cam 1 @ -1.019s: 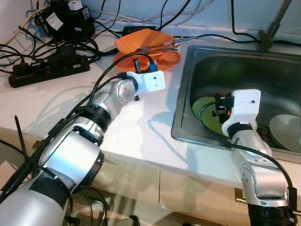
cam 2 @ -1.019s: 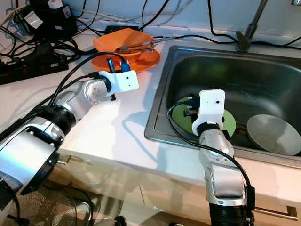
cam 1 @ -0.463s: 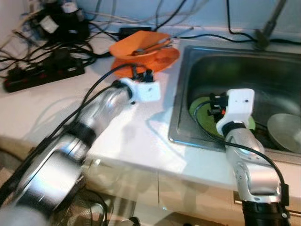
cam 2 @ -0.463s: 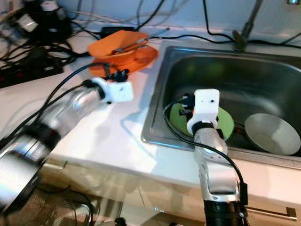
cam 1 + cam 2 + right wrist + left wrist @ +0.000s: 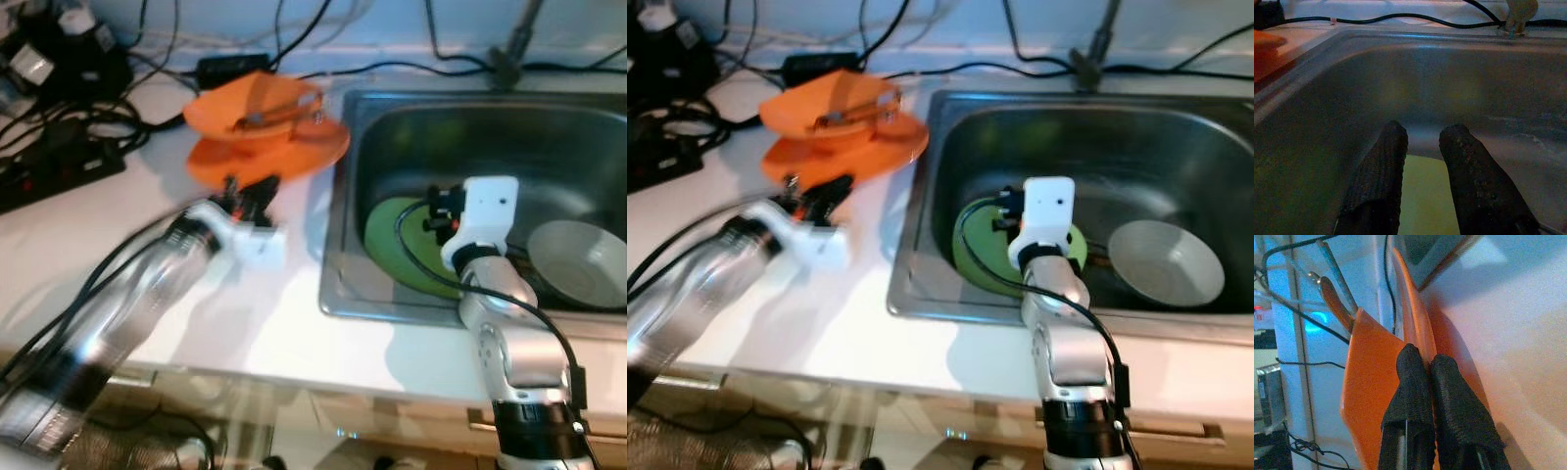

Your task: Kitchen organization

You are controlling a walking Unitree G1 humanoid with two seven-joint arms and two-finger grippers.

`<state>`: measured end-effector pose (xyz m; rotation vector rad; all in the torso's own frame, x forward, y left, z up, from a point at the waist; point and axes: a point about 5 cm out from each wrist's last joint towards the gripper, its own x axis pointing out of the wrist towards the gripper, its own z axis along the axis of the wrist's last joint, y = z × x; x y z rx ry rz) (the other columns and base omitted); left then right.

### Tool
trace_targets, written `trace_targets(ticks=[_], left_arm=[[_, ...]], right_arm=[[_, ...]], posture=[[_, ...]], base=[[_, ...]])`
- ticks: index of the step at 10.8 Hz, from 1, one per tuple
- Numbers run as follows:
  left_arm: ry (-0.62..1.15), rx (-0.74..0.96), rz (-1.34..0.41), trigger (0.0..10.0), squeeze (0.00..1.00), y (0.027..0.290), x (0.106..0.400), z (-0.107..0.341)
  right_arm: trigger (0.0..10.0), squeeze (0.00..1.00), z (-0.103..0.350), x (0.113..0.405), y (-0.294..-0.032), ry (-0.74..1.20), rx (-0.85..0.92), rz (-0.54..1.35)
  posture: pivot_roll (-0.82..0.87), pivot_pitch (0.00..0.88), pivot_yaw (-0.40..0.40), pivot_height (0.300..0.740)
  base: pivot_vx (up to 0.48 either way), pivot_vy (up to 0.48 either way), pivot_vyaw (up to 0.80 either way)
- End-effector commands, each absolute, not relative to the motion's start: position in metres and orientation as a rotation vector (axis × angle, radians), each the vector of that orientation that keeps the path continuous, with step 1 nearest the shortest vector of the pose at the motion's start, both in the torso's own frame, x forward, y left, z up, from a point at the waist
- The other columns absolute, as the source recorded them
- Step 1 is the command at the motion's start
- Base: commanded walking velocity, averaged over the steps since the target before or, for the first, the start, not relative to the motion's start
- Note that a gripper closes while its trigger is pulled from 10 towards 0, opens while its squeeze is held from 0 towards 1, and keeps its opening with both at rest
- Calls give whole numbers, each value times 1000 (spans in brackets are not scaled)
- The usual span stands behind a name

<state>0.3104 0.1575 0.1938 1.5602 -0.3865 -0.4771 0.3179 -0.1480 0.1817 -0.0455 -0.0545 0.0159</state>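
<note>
While utensils (image 5: 265, 116) fill orange bowl (image 5: 235, 110).

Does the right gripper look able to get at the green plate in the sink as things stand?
Probably yes. The right gripper hangs inside the sink just above the green plate, fingers apart, with nothing between them. The grey bowl lies off to the side, out of its way.
</note>
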Motion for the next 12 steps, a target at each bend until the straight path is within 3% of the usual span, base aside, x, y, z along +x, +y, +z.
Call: trace_targets(ticks=[1,8,12], left_arm=[[-24,1573,-783,10000,0,166,281,107],[31,1529,-731,10000,0,186,225,131],[-29,1473,-683,10000,0,175,203,146]], right_arm=[[10000,0,182,320,-144,-64,-33,39],[10000,0,184,334,-132,-85,-25,101],[10000,0,184,339,-126,-91,-21,129]], posture=[[174,219,52,740],[241,205,1,740],[271,202,-20,740]], base=[[0,0,0],[0,0,0],[0,0,0]])
